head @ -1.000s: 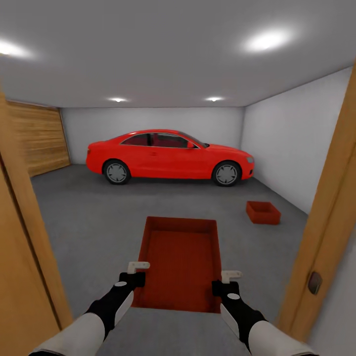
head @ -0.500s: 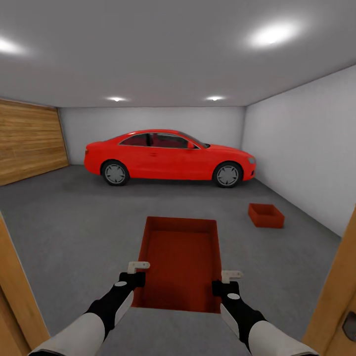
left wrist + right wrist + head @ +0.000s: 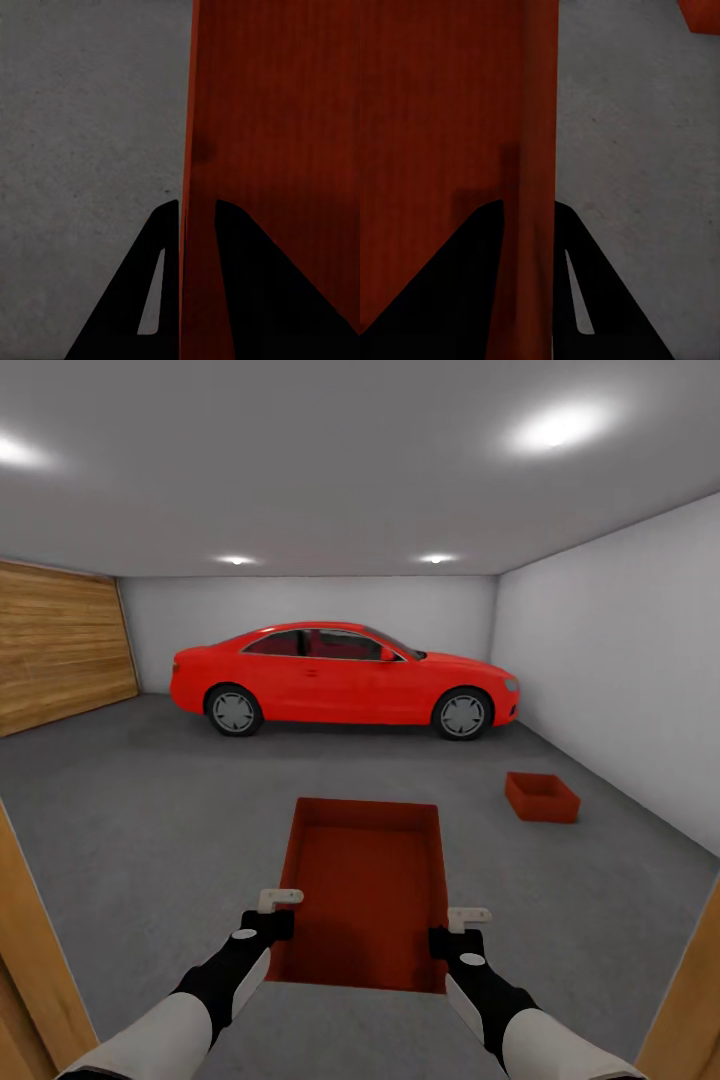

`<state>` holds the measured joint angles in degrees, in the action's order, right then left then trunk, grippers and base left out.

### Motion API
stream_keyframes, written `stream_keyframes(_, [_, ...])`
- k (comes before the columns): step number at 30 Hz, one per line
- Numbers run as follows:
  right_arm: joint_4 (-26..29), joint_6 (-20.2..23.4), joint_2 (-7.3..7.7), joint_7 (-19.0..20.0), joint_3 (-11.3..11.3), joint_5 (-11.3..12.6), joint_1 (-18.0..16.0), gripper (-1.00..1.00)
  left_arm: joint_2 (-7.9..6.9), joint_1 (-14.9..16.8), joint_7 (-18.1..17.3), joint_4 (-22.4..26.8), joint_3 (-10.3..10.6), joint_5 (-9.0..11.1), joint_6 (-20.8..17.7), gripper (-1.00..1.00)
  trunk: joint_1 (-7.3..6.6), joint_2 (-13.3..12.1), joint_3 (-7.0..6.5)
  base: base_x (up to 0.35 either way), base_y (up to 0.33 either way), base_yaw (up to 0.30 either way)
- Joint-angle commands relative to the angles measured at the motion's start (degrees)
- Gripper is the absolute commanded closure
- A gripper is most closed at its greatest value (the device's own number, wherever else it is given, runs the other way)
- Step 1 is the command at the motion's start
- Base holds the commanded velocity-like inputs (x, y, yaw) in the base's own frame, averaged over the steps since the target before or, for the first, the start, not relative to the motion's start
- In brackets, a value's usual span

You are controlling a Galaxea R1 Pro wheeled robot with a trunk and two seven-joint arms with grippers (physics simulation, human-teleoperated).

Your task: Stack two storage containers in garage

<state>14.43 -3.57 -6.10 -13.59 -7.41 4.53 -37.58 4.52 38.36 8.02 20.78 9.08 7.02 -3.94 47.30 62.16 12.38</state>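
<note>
- Bins were the job here: one orange-red storage container (image 3: 368,890) was held out in front of the robot, above the dark grey concrete floor (image 3: 160,810) of the garage.
- Its long side pointed straight ahead, away from the robot.
- The left gripper (image 3: 268,920) had its jaws pinched on the bin's left wall (image 3: 196,150), one finger inside and one outside.
- The right gripper (image 3: 452,932) had its jaws pinched on the right wall (image 3: 534,150) the same way.
- The second storage container (image 3: 542,797) sat on the floor, ahead and off to the right, near the grey wall (image 3: 620,660).
- So the right arm was on the nearer side to it.
- I think the robot needs to roll forward and to the right, then set the held bin on top of that one.
- A red car (image 3: 342,678) was parked at the back.
</note>
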Motion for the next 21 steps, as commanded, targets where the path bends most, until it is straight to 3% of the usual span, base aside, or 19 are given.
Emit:
stream_keyframes(1, [-0.2,-0.2,0.04,-0.3,0.2,1.2,0.0,1.00,-1.27,0.0,1.4,0.3,-0.1,-0.5,1.8,1.00,0.01,0.1,0.08,0.005,0.005,0.000])
stream_keyframes(13, [-0.2,-0.2,0.04,-0.3,0.2,1.2,0.0,1.00,-1.21,0.0,1.4,0.3,-0.1,-0.5,1.8,1.00,0.01,0.1,0.08,0.010,0.001,0.000])
stream_keyframes(21, [-0.2,-0.2,0.04,-0.3,0.2,1.2,0.0,1.00,-1.19,0.0,1.4,0.3,-0.1,-0.5,1.8,1.00,0.01,0.1,0.08,0.257,0.000,0.000])
